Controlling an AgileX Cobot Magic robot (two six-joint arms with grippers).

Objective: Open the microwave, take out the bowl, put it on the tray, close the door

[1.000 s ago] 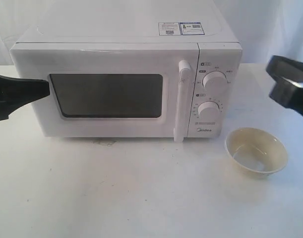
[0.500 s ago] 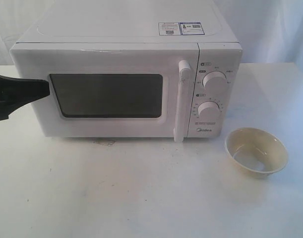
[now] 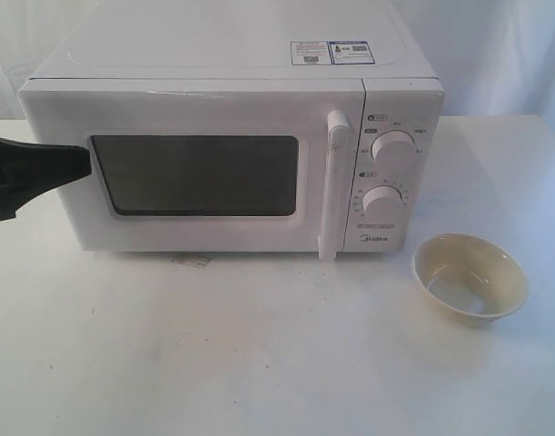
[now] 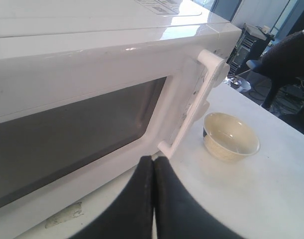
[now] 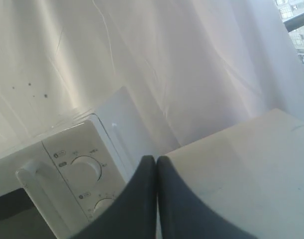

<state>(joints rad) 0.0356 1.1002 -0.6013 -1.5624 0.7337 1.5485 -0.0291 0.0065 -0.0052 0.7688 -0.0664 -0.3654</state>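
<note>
A white cloth backdrop (image 3: pixel 495 54) hangs behind a white table (image 3: pixel 259 363), and no tray appears in any view. The cream-beige bowl (image 3: pixel 470 277) stands upright and empty on the bare table, in front of the microwave (image 3: pixel 213 54) on its knob side, near the panel but apart from it. The door (image 3: pixel 195 109) looks flush with the casing, and nothing grips its tall bar handle (image 3: pixel 334 186). The left gripper (image 3: pixel 84 163) sits in front of the door at the end far from the handle, beside the dark window. Its two black fingers are pressed together on nothing, and whether it touches the door cannot be told. The right gripper (image 5: pixel 155 160) is outside the exterior view, off to the microwave's knob side, its fingers likewise together and empty. By this, the bowl is out, and closing the door is the step in hand or is already done. To do it well, any last push should land on the white frame rather than the window, square to the door so the microwave does not slide, and stop once the latch seats. The arm should then draw straight off, clear of handle and bowl.
</note>
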